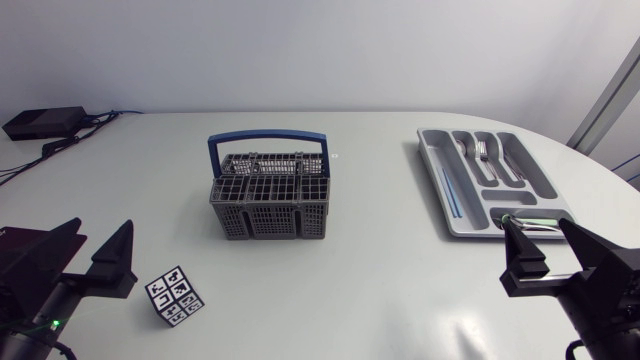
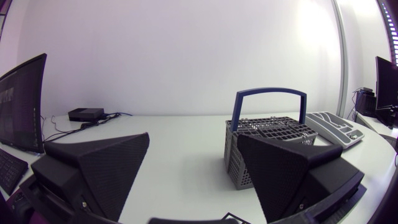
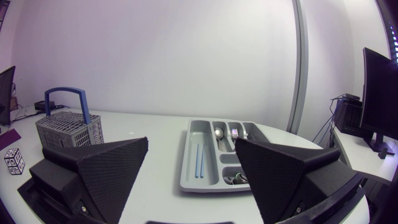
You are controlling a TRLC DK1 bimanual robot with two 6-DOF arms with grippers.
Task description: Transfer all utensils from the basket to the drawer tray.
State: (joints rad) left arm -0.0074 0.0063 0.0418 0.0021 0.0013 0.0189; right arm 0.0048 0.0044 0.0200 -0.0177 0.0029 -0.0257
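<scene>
- The grey basket (image 1: 268,222) stands upright at the middle of the table (image 1: 370,290). Its long axis runs left to right, and its blue handle (image 1: 268,140) arches the same way.
- The drawer tray (image 1: 433,175) lies at the far right, well apart from the basket. Its long axis runs near to far.
- Forks and a spoon (image 1: 483,152) lie in the tray's far compartments, lengthwise, heads at the far end.
- Two thin blue sticks (image 1: 448,188) lie along its long left compartment.
- More metal cutlery (image 1: 530,222) lies in the near cross compartment; we cannot tell which pieces.
- Our left gripper (image 1: 104,225) hangs at the near left with its fingers spread and nothing between them.
- Our right gripper (image 1: 537,225) hangs over the tray's near end, likewise spread and holding nothing.
- A marker-printed cube (image 1: 175,296) sits just right of the left gripper.
</scene>
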